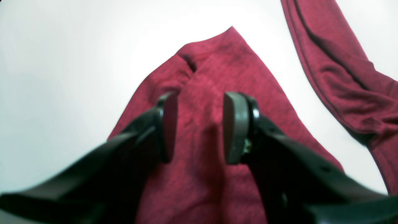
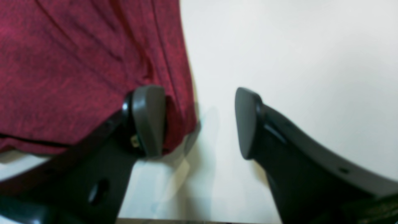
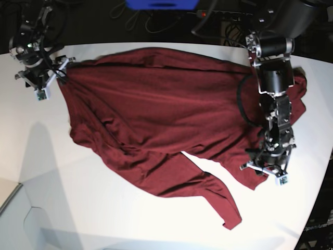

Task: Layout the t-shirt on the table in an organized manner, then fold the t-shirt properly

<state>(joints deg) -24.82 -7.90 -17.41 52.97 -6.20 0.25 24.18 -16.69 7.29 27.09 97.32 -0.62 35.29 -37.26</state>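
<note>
Spreading t-shirt [image 3: 156,109] lies rumpled across your table [image 3: 62,208] | your left gripper [image 1: 199,127] jaws parted over a shirt corner, gripping nothing | your right gripper [image 2: 199,121] wide open at shirt edge, one finger [image 2: 149,121] touching fabric

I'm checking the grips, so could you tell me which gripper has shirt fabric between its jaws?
Both: the left gripper's open jaws straddle a ridge of the t-shirt. The right gripper has the shirt's edge and bare table between its pads.
</note>
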